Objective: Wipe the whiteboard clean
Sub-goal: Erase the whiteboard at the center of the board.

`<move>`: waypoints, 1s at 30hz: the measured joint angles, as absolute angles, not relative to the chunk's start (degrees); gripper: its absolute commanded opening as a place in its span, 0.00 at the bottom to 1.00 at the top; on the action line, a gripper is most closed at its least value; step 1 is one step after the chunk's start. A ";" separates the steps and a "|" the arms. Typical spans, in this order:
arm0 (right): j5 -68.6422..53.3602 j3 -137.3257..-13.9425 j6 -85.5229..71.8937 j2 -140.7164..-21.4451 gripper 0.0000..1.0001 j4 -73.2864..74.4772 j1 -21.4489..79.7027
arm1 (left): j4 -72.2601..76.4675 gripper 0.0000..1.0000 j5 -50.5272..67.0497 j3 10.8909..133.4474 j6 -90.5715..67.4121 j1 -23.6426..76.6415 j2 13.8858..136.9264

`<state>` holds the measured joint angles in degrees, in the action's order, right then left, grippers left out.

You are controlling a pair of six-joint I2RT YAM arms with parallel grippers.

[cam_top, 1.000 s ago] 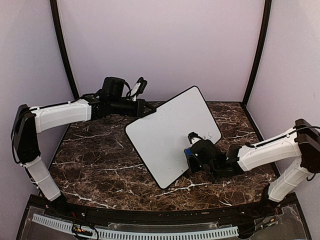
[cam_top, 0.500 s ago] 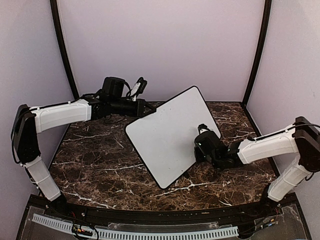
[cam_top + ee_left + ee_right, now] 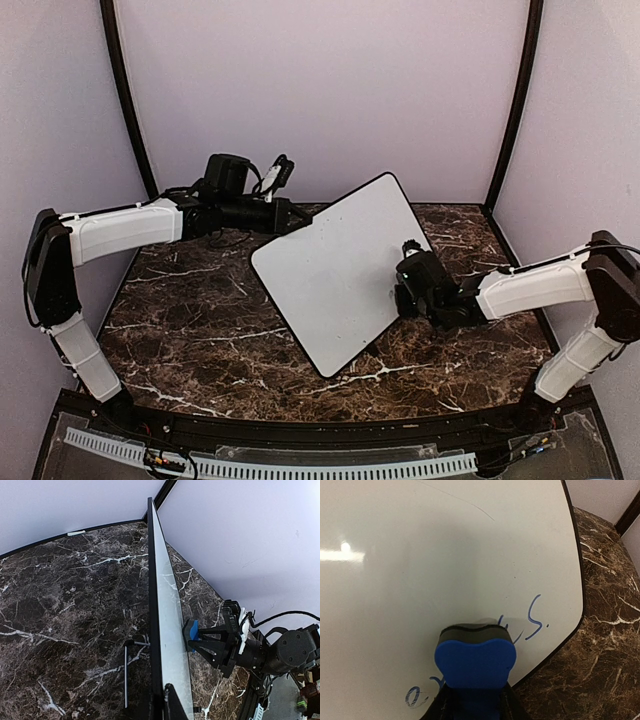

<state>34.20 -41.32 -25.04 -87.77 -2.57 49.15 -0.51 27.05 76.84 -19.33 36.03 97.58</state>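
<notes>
The whiteboard stands tilted on its lower corner. My left gripper is shut on its upper left edge; in the left wrist view the board is edge-on between the jaws. My right gripper is shut on a blue eraser and presses its dark felt flat against the board's face near the right edge. Blue handwriting shows just right of the eraser, and more at its lower left. The eraser also shows touching the board in the left wrist view.
The dark marble table is walled by pale panels with black corner posts. A thin metal rod lies on the table behind the board. A faint thin line marks the board's upper part.
My right gripper has slid the eraser up and to the right along the board's face, from near its lower right edge onto the writing. The left arm and the board have stayed still.
</notes>
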 measured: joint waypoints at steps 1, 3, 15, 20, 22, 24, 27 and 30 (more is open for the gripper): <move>34.06 -41.32 -24.69 -87.77 0.27 -3.01 49.32 | -0.51 0.00 27.05 76.84 -19.38 36.03 97.58; 33.98 -41.32 -24.21 -87.74 0.27 -3.92 50.09 | -0.54 0.00 27.03 76.84 -19.55 36.03 97.58; 32.45 -41.54 -21.28 -87.74 0.29 -9.61 52.90 | -0.56 0.00 26.94 76.84 -19.73 36.03 97.58; 27.83 -39.40 -19.31 -87.13 0.30 -19.09 50.57 | -0.56 0.00 27.00 76.84 -19.70 36.03 97.56; 25.43 -38.70 -18.26 -87.13 0.31 -23.20 49.58 | -0.56 0.00 27.05 76.84 -19.70 36.03 97.56; 23.94 -38.65 -17.82 -87.24 0.31 -25.52 48.64 | -0.54 0.00 27.14 76.84 -19.70 36.03 97.56; 21.34 -38.00 -17.72 -87.57 0.31 -30.26 47.64 | -0.54 0.00 27.16 76.84 -19.70 36.03 97.54; 19.22 -35.99 -18.04 -87.64 0.31 -34.06 46.68 | -0.54 0.00 27.14 76.84 -19.68 36.03 97.54</move>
<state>19.22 -35.99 -18.04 -87.64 -34.06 46.68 -0.54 27.14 76.84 -19.68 36.03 97.54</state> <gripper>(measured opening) 0.306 0.056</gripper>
